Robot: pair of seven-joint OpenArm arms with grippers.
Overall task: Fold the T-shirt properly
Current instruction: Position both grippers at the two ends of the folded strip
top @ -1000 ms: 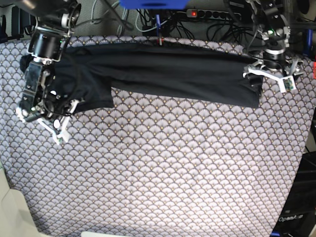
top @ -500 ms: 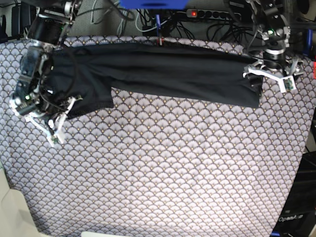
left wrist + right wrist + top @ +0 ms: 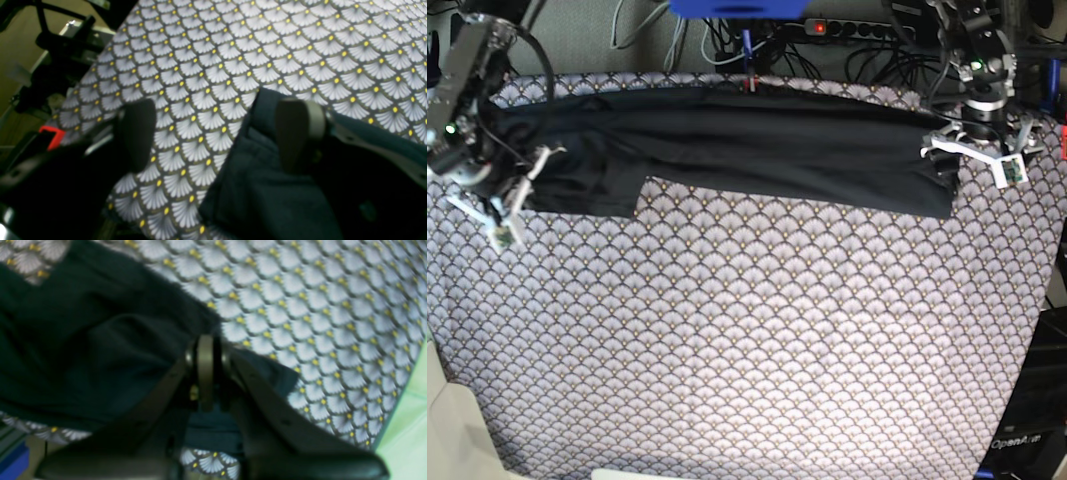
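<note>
Since a second ago your right gripper (image 3: 512, 195) is hauling the sleeve end out toward nine o'clock, jaws pinched tight on the T-shirt (image 3: 757, 150), which is stretching as a long band along the twelve o'clock edge of the patterned tablecloth (image 3: 747, 340). Your left gripper (image 3: 972, 158) is hovering spread wide at two o'clock, one finger (image 3: 298, 133) over the hem corner, gripping nothing. Keep pulling level and slowly, so that the cloth is flattening rather than bunching.

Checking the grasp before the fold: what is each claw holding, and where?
Right claw pinches the T-shirt at a corner of its edge. Left claw is open, straddling the other end, holding nothing.
</note>
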